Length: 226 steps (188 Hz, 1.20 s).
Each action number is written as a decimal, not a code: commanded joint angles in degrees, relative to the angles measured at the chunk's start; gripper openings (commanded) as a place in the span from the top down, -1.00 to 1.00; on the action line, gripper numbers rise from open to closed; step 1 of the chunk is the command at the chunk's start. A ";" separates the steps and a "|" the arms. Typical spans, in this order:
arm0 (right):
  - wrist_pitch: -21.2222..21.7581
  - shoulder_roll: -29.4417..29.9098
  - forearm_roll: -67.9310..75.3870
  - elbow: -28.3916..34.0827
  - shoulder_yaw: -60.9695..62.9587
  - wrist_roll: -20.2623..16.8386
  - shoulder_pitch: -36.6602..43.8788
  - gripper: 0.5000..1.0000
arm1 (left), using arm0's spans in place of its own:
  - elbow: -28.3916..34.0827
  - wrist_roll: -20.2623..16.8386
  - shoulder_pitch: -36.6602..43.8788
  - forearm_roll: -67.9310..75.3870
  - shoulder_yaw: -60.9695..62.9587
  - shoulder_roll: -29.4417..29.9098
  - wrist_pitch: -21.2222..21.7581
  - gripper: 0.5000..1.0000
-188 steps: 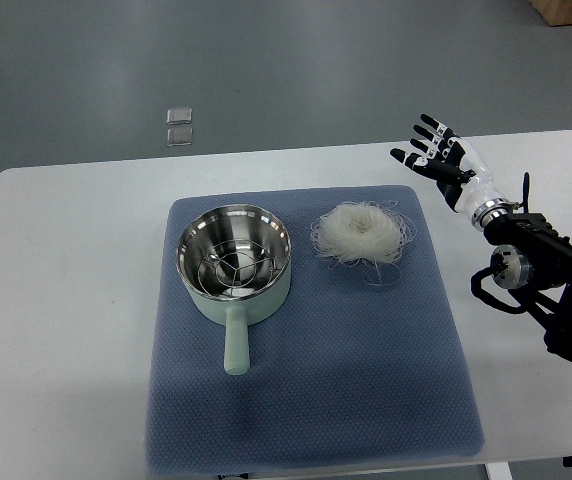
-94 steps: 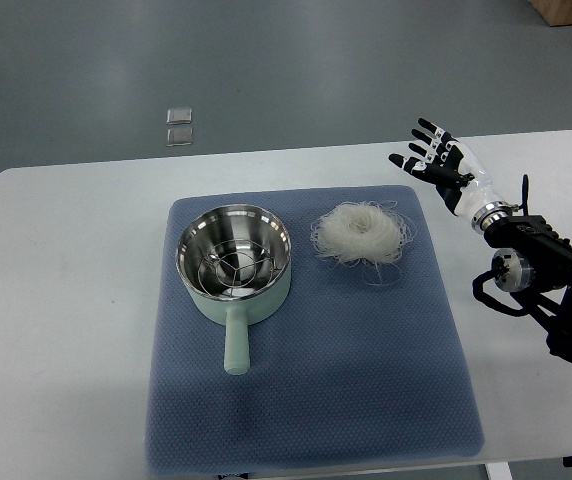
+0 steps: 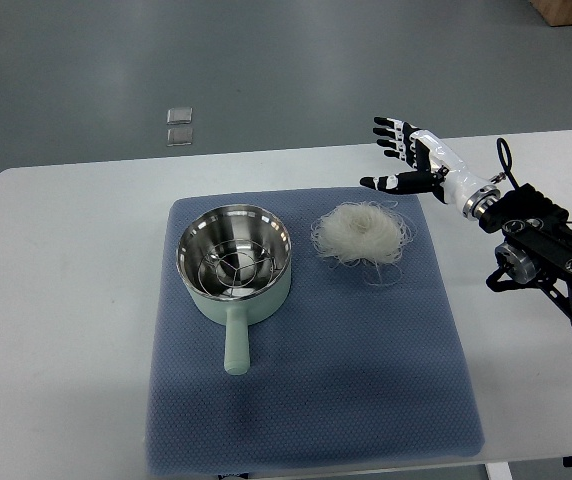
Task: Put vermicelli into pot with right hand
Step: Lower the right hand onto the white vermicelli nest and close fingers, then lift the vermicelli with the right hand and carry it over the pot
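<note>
- Top view, left part: bare white table [image 3: 66, 300], with no left arm in sight along that edge.
- On the table lies a blue-grey mat [image 3: 316, 380], and the pot [image 3: 234, 262] stands on its left half, handle pointing toward the robot. Its steel inside shows a wire rack and nothing else, so no noodles are in it yet.
- Just right of the pot, apart from it, the vermicelli [image 3: 363, 232] sits as a loose white nest on the mat, a few strands straying outward. It looks untouched.
- Further right, the right hand [image 3: 408, 160] hangs above the mat's far right corner, fingers spread and grasping nothing, near the nest but not in contact with it.
- Its arm runs in from the right edge over the table.
- Judged from this layout, the task is at its start: reaching, grasping the nest, carrying it left and dropping it into the pot all remain.
</note>
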 commanded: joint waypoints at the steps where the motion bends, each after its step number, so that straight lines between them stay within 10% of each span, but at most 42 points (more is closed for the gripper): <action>1: 2.50 -2.40 -5.86 0.58 -6.05 1.01 4.45 -0.69 | 0.07 0.00 0.00 0.00 -0.02 0.00 0.05 -1.00; 88: 5.14 -7.24 -18.43 5.77 -37.35 2.07 25.28 -0.69 | 0.16 0.00 0.09 0.00 -0.02 0.00 0.05 -1.00; 226: 4.44 -1.62 -24.93 -1.35 -47.10 -0.92 25.11 -0.47 | -0.02 0.00 0.18 0.00 0.07 0.00 0.05 -1.00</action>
